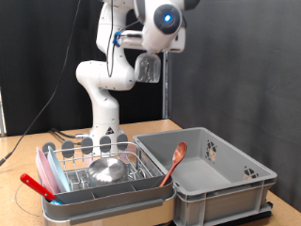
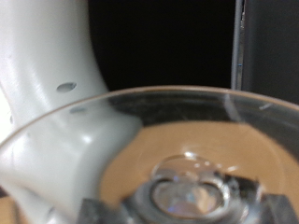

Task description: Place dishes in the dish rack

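Observation:
My gripper [image 1: 149, 55] is raised high above the table, over the gap between rack and bin, and is shut on a clear glass [image 1: 148, 68] that hangs below it. In the wrist view the glass's rim [image 2: 168, 91] fills the frame, with dark fingertips [image 2: 103, 207] at its base. The dish rack [image 1: 66, 156], silver wire in a grey tray with a pink and a light-blue plate standing at its left, sits at the exterior view's bottom left. A shiny steel bowl [image 1: 106, 169] lies in it, with round grey pieces [image 1: 103, 142] along its back.
A deep grey plastic bin [image 1: 235, 179] stands to the right of the rack and is empty; a red-brown spoon [image 1: 175, 160] stands in the rack, leaning towards it. A red utensil [image 1: 38, 185] sticks out at the rack's left. The arm's white base [image 1: 103, 113] stands behind the rack.

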Robot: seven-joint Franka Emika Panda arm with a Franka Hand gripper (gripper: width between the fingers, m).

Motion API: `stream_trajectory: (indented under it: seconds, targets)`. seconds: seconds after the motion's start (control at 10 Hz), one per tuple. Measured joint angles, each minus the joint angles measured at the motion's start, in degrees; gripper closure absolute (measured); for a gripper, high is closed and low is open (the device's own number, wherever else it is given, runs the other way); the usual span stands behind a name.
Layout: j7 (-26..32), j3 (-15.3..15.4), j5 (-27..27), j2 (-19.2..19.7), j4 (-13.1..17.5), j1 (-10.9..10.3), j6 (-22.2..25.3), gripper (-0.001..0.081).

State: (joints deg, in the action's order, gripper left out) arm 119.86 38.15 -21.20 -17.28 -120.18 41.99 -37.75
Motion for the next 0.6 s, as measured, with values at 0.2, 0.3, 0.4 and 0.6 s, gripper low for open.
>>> stream_trajectory:
  seconds: [0.2,0.3,0.4,0.6]
  targets:
    - [4.19,-0.90,4.32,0.57,-4.02,0.29,-3.44,0.0697]
    - [5.90,-1.35,5.79,0.96,-5.83,0.34,-5.43,0.0697]
    - [6.43,-1.72,6.26,1.27,-7.45,0.74,-7.83,0.0697]
    - [2.49,-1.80,4.59,2.17,-8.66,2.68,-10.46,0.0697]
